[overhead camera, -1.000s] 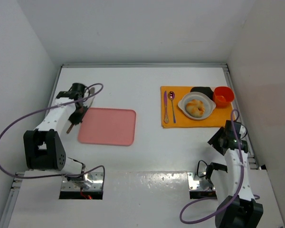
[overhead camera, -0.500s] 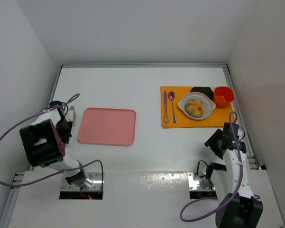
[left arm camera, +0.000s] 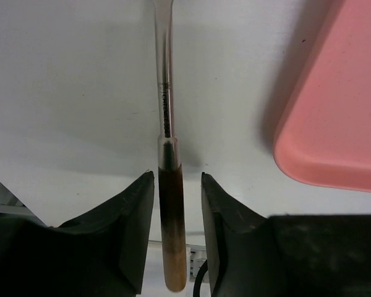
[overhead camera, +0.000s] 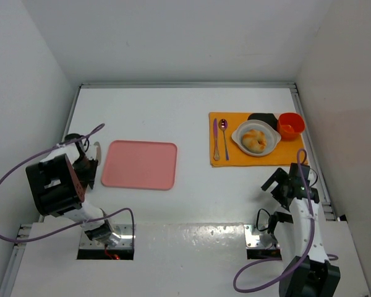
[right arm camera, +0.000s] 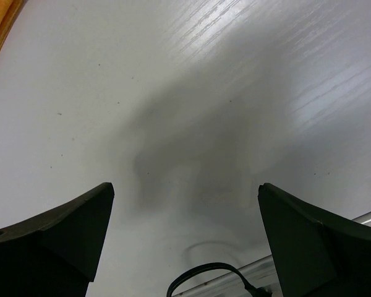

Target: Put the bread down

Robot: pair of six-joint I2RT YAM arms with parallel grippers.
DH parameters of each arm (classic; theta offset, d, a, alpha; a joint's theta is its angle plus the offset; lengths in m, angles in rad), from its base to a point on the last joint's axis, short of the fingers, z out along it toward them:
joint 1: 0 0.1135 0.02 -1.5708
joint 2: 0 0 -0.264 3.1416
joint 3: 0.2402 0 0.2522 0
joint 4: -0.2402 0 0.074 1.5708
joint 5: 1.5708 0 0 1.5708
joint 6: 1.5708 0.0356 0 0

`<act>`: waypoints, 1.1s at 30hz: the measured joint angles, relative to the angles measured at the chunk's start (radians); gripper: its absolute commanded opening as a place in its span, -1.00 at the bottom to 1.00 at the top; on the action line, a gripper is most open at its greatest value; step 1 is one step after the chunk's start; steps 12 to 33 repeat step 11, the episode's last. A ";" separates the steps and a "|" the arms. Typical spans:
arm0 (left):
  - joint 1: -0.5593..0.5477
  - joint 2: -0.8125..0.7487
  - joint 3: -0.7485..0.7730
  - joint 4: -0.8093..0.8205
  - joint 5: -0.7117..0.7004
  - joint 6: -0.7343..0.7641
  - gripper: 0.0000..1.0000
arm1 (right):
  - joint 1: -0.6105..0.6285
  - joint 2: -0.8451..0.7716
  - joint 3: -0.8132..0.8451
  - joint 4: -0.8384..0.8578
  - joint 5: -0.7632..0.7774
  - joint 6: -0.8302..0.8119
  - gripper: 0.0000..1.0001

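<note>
Looks done: bread (overhead camera: 254,140) on plate (overhead camera: 274,137). R hand (right arm camera: 185,189) robot-side of plate, spread wide, empty. L hand (left arm camera: 176,176) far left of plate, slack astride knife (left arm camera: 166,111) handle. Next: lift clear w/o nudging.

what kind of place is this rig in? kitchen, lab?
Probably a lab test cell, not a kitchen: bare white walls box in the table, with a staged orange mat, plate and bread.

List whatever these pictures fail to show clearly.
Utensil: its far end runs off the top edge of the left wrist view; lettering on its shaft is too small to read.
Black item: overhead, partly hidden by the white plate and red cup.
Bread: outside the right wrist view.
</note>
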 measured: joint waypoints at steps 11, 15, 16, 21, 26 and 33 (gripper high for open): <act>0.000 -0.012 -0.006 -0.004 0.003 0.005 -0.11 | 0.000 -0.017 0.000 -0.004 0.015 -0.007 0.98; 0.000 -0.012 -0.006 -0.004 0.003 0.005 -0.11 | 0.000 -0.017 0.000 -0.004 0.015 -0.007 0.98; 0.000 -0.012 -0.006 -0.004 0.003 0.005 -0.11 | 0.000 -0.017 0.000 -0.004 0.015 -0.007 0.98; 0.000 -0.012 -0.006 -0.004 0.003 0.005 -0.11 | 0.000 -0.017 0.000 -0.004 0.015 -0.007 0.98; 0.000 -0.012 -0.006 -0.004 0.003 0.005 -0.11 | 0.000 -0.017 0.000 -0.004 0.015 -0.007 0.98; 0.000 -0.012 -0.006 -0.004 0.003 0.005 -0.11 | 0.000 -0.017 0.000 -0.004 0.015 -0.007 0.98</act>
